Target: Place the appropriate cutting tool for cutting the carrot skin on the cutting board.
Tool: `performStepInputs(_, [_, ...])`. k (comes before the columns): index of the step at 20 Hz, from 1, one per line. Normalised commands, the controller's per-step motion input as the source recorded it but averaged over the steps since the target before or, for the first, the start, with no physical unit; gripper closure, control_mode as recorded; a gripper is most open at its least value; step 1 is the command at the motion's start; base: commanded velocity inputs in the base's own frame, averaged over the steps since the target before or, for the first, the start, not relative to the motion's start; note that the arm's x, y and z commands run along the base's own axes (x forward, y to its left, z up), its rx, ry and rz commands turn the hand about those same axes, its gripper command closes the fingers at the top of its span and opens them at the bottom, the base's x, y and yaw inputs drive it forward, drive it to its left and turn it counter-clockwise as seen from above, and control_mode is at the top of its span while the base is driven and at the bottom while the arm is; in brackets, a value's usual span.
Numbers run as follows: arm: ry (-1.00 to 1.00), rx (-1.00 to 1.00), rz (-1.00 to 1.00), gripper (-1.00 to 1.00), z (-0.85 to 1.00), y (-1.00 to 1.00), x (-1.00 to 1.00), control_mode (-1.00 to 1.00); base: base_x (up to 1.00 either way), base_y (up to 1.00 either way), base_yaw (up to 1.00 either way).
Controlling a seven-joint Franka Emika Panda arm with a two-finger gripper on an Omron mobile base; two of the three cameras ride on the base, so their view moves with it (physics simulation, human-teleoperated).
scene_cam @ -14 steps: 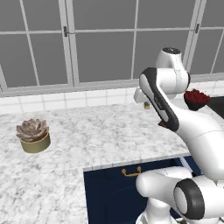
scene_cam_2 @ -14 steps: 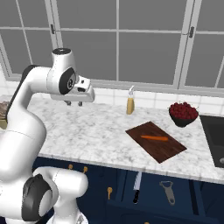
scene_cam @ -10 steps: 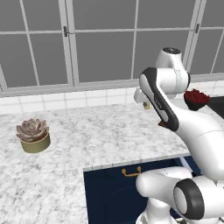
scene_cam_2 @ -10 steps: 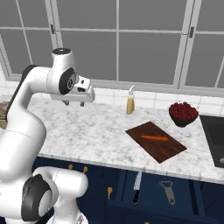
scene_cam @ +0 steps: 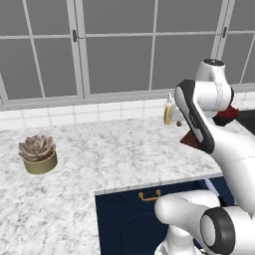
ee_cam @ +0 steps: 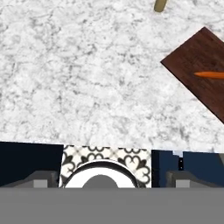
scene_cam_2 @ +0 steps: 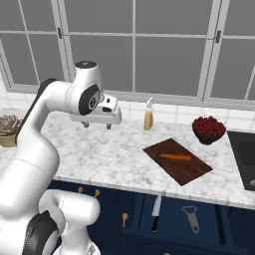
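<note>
In the right base view I see, at the far left edge, a potted succulent point(scene_cam_2: 8, 130) on the marble worktop point(scene_cam_2: 99, 154). Right of it, in the upper middle left of the frame, my tool point(scene_cam_2: 98, 125) hangs above the worktop with its fingers spread wide and nothing between them. Next comes a slim yellow bottle point(scene_cam_2: 148, 117) by the tiled back wall. Right of centre lies the cutting board point(scene_cam_2: 177, 161), set at an angle, with the carrot point(scene_cam_2: 175, 157) on top of it. A dark bowl of red fruit point(scene_cam_2: 208, 129) stands just beyond the board's far right corner. In the open drawer at the bottom of the frame, a knife point(scene_cam_2: 156, 214) lies left of the peeler point(scene_cam_2: 190, 218), well apart from the board.
</note>
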Motion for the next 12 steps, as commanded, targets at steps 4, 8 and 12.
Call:
performStepInputs(4, [0.00,0.04,-0.05,-1.00,-0.10,-1.00,-0.42,-1.00,0.00,0.00,0.00])
performStepInputs(8, [0.02,0.06,-0.04,-1.00,-0.05,-0.96,-0.18,-1.00,0.00,0.00,0.00])
performStepInputs(12, [0.03,0.04,-0.04,-1.00,-0.12,-0.92,-0.15,-1.00,0.00,0.00,0.00])
